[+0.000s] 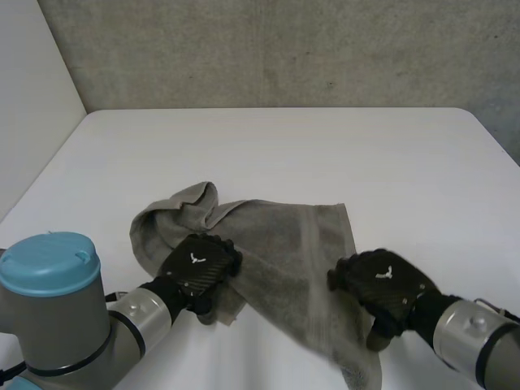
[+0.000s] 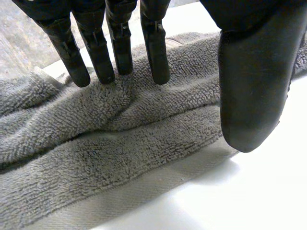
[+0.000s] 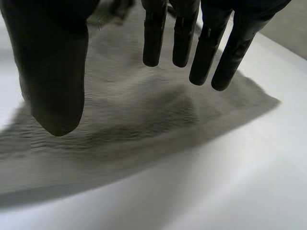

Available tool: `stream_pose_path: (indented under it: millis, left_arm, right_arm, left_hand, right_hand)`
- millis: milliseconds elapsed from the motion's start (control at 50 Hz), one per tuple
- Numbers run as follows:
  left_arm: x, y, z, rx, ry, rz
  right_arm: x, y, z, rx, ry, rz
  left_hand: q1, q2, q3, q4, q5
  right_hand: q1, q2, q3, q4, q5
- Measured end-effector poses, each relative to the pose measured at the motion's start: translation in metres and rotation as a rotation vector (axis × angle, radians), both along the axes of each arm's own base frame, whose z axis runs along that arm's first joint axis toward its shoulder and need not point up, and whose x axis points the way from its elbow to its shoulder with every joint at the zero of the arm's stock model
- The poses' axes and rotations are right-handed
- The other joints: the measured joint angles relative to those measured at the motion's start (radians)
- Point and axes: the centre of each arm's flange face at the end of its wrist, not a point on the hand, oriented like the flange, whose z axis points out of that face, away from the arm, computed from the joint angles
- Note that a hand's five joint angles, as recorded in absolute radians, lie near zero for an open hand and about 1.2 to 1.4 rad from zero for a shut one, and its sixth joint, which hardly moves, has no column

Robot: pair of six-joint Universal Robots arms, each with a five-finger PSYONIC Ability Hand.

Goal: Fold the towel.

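Over the rumpled towel (image 1: 292,236), left hand (image 1: 199,268) and right hand (image 1: 382,284) spread fingers.

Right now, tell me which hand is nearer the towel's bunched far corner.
Left. The left hand sits on the towel's left edge, right beside the bunched corner; the right hand is over the opposite edge, across the cloth.

No legible words or numbers; a small white emblem marks the black left hand (image 1: 197,264) and right hand (image 1: 382,280).
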Motion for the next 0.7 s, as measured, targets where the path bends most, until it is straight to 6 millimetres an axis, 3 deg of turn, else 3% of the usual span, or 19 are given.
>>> stream_pose_path:
  millis: [160, 340, 420, 440, 480, 560, 700]
  left_arm:
    - [0.002, -0.003, 0.001, -0.002, 0.001, 0.009]
    - [0.002, -0.002, -0.001, 0.002, -0.001, 0.008]
    - [0.002, -0.001, -0.001, 0.004, -0.003, 0.008]
    - [0.002, -0.001, -0.001, 0.005, -0.003, 0.008]
    - [0.002, -0.001, -0.002, 0.007, -0.004, 0.008]
    - [0.002, 0.000, -0.002, 0.008, -0.005, 0.007]
    - [0.001, 0.002, -0.002, 0.008, -0.004, 0.000]
  right_arm:
    - [-0.003, 0.021, -0.010, 0.047, 0.064, 0.074]
    - [-0.003, 0.021, -0.032, 0.112, 0.090, 0.075]
    - [-0.002, 0.018, -0.035, 0.119, 0.080, 0.059]
    - [-0.002, 0.015, -0.035, 0.119, 0.072, 0.049]
    - [-0.001, 0.011, -0.034, 0.114, 0.053, 0.028]
    - [0.000, -0.006, -0.028, 0.081, 0.001, -0.029]
    - [-0.004, -0.063, -0.009, -0.025, -0.095, -0.247]
  left_hand:
    - [0.000, 0.000, 0.000, 0.000, 0.000]
    - [0.000, 0.000, 0.000, 0.000, -0.001]
    - [0.000, 0.000, 0.000, 0.000, -0.001]
    - [0.000, 0.000, 0.000, 0.000, -0.001]
    - [0.000, 0.000, 0.000, 0.000, -0.001]
    - [0.000, 0.000, 0.000, 0.000, -0.001]
    - [0.000, 0.000, 0.000, 0.000, -0.002]
  right_hand:
    - [-0.002, 0.000, 0.000, 0.000, 0.007]
    - [0.110, 0.091, 0.105, 0.103, 0.147]
    - [0.511, 0.454, 0.523, 0.522, 0.556]
    - [0.606, 0.544, 0.708, 0.726, 0.759]
    - [0.750, 0.699, 0.862, 0.869, 0.908]
    - [0.842, 0.859, 0.883, 0.885, 0.924]
    - [0.843, 0.859, 0.885, 0.889, 0.924]
